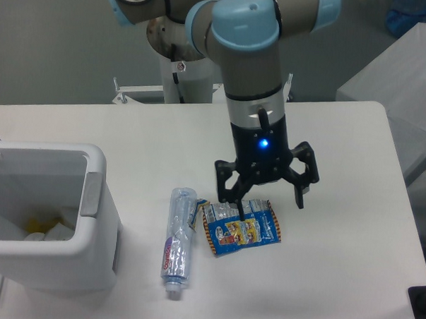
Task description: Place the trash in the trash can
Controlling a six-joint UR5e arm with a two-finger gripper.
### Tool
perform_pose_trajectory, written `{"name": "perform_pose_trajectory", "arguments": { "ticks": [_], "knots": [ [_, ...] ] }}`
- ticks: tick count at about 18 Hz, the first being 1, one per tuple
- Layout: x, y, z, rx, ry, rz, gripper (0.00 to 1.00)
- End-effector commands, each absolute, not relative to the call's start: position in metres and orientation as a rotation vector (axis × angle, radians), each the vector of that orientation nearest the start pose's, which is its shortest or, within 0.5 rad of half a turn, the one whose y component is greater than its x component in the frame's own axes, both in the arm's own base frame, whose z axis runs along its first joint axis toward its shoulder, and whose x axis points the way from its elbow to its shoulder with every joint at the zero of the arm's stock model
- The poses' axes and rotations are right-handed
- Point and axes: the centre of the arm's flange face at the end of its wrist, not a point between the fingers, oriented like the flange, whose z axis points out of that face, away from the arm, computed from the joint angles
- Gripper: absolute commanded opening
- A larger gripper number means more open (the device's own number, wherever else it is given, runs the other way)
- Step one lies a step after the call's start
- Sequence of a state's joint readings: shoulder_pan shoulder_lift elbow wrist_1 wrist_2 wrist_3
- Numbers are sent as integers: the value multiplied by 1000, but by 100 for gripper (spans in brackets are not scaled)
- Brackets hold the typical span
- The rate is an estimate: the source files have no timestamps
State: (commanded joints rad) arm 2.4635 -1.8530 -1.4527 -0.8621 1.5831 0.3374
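White table (350, 264); grey block (397, 76) at far right bkgd.

A robotics lab is being shown: a grey-and-light-blue jointed robot arm (249, 55) is being seen mounted behind a plain white rectangular table (336, 264), against a bare grey wall (55, 47).

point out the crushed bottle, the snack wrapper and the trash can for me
crushed bottle (177, 243): fixed camera, on its labelled middle.
snack wrapper (242, 230): fixed camera, on the yellow-orange print at its centre.
trash can (91, 196): fixed camera, on the grey patch at its right rim.
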Motion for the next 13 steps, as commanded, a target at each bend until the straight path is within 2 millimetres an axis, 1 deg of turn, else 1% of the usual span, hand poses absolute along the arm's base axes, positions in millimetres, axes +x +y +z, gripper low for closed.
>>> {"name": "perform_pose_trajectory", "arguments": {
  "ticks": [3, 9, 10, 13],
  "knots": [
    [-418, 505, 469, -2579, -744, 463, 100],
    [-416, 504, 468, -2584, -751, 471, 100],
    [-416, 504, 466, -2582, -768, 466, 100],
    [-420, 510, 448, -2601, -764, 452, 100]
  ]
}}
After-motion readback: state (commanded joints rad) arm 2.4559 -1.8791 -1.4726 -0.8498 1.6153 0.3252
